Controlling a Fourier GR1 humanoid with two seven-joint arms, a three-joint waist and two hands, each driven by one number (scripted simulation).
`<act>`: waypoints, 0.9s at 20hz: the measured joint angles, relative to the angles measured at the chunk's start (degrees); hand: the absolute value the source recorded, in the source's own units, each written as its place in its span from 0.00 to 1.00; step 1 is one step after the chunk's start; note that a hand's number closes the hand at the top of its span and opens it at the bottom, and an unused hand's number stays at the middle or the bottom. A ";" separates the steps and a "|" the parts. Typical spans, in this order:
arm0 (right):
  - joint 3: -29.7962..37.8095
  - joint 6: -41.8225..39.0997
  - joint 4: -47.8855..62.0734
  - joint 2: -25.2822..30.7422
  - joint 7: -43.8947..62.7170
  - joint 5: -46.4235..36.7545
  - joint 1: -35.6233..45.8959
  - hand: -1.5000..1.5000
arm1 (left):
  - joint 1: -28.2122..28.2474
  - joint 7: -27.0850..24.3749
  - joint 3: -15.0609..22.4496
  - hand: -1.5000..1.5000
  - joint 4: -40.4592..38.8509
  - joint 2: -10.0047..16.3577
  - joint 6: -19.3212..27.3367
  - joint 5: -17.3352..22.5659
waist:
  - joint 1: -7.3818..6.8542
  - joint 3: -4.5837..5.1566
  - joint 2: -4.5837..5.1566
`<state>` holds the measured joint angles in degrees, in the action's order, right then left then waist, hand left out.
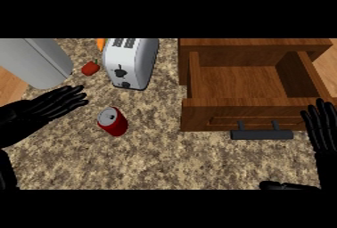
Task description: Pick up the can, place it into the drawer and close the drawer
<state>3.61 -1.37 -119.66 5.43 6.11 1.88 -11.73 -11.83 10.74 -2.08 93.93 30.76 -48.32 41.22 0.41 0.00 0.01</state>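
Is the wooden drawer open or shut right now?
Open. The drawer is pulled out, its bare wooden inside showing from above, and its dark handle sits at the near front.

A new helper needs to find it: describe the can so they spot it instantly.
Start at the open wooden drawer on the right, then look left. The can sits on the speckled counter below the white toaster, near the left hand. Unlike the smaller red item beside the toaster, it is a red cylinder with a silver top.
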 measured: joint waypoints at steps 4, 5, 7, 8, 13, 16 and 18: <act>1.23 -1.33 -0.21 0.09 -0.83 0.82 -1.63 0.00 | -1.31 0.62 -0.54 0.00 -1.96 -2.46 0.08 -2.74 | 0.00 0.01 -0.02; 1.62 -1.60 -0.21 0.18 -0.36 1.21 -1.28 0.00 | -1.55 1.00 -0.78 0.00 -2.01 -2.77 -0.12 -3.05 | -0.04 -0.01 -0.01; 1.84 -1.82 -0.13 -0.07 -0.45 1.03 -1.13 0.00 | -2.44 0.69 -1.41 0.00 -3.72 -3.84 -1.13 -4.24 | -0.08 -0.01 -0.01; 2.03 -2.09 0.05 -0.07 -0.73 0.96 -1.27 0.00 | -2.85 0.08 -1.39 0.00 -4.80 -4.89 -1.51 -5.97 | -0.07 0.00 -0.01; 4.64 -4.35 1.35 0.53 -3.01 2.22 -2.71 0.00 | -3.12 -2.90 -1.89 0.00 -7.88 -8.51 -3.28 -12.55 | -0.06 0.00 0.00; 6.31 -5.18 2.15 1.03 -2.90 3.11 -1.89 0.00 | -4.24 -5.58 -2.99 0.00 -11.41 -9.42 -5.05 -16.05 | -0.06 0.02 0.01; 7.31 -6.22 2.43 1.15 -3.61 3.98 -2.23 0.00 | -3.92 -7.57 -3.08 0.00 -12.07 -10.82 -5.12 -19.30 | -0.07 0.02 0.00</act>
<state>10.93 -7.59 -117.23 6.58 2.50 5.87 -13.96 -15.75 3.17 -5.16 81.86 19.94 -53.44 21.93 0.34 0.01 0.01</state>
